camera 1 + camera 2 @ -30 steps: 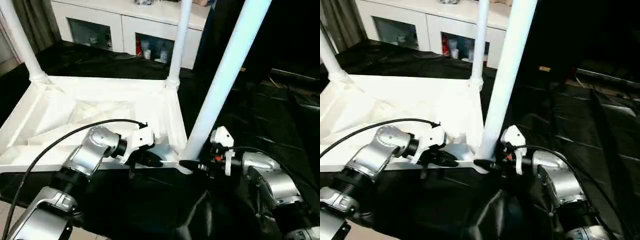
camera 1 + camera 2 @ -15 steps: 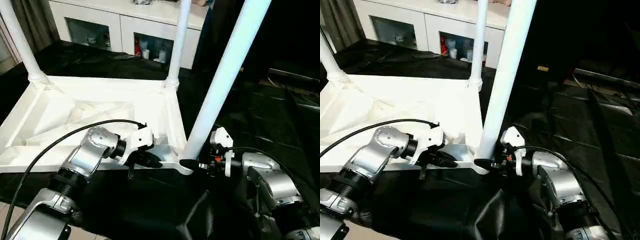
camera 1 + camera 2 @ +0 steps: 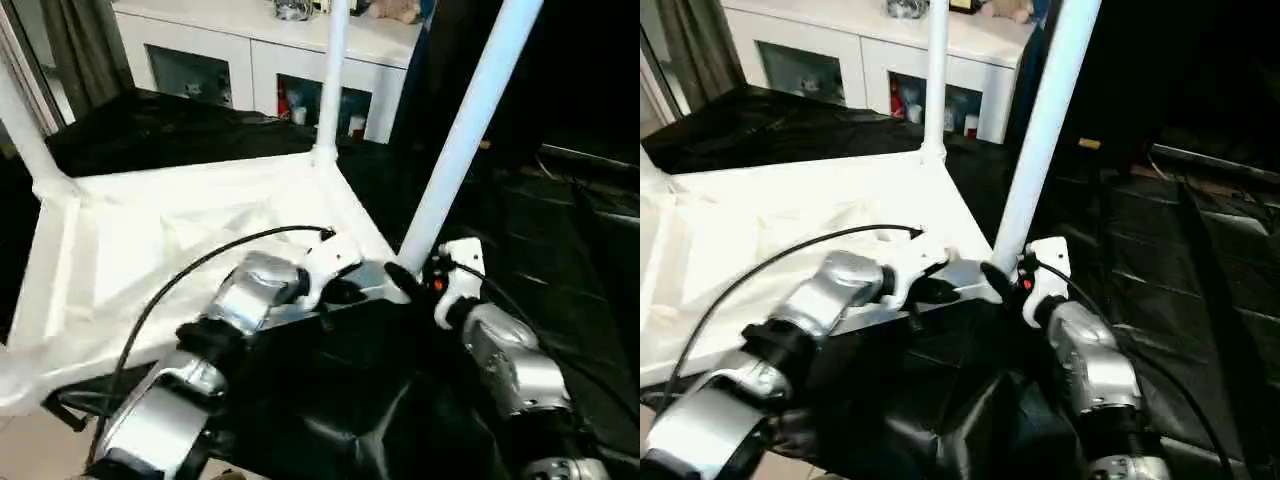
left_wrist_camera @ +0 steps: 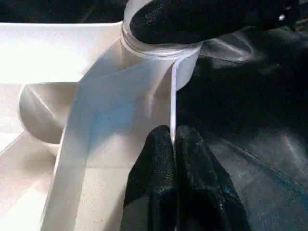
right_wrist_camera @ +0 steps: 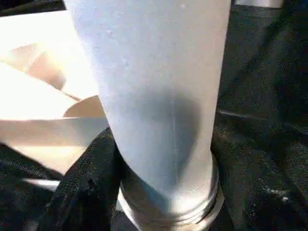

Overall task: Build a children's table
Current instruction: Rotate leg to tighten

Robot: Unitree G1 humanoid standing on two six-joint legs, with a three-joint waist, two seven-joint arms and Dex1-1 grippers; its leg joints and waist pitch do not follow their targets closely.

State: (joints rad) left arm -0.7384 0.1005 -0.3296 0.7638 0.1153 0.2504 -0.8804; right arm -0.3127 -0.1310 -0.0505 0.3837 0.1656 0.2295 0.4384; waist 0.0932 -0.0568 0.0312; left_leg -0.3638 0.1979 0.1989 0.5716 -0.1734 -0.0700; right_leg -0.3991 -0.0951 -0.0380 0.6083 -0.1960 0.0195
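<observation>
The children's table (image 3: pixel 180 250) lies upside down on a black-draped counter (image 3: pixel 560 240), ribbed underside up. At the far left a leg (image 3: pixel 22 135) rises from its corner socket; a second leg (image 3: pixel 330 80) stands in the far corner before the white cabinet (image 3: pixel 260 70).

Nearer, the left hand (image 4: pixel 173 144) is clenched on the thin side wall of the tabletop, close to the near corner socket (image 4: pixel 159 48). That pinch is shallow and on a slick plastic edge; if the top is pulled sideways, the fingers could slide off and the whole top could swing on the cloth.

To the right, the right hand (image 5: pixel 163 192) wraps the base of the near leg (image 3: pixel 465 130), one black finger (image 5: pixel 84 187) on each side just above the threaded collar, grasping it. The leg leans in the head views. Turning it while tilted could cross the threads or jam it half seated, and its long upper end could lever the corner up.
</observation>
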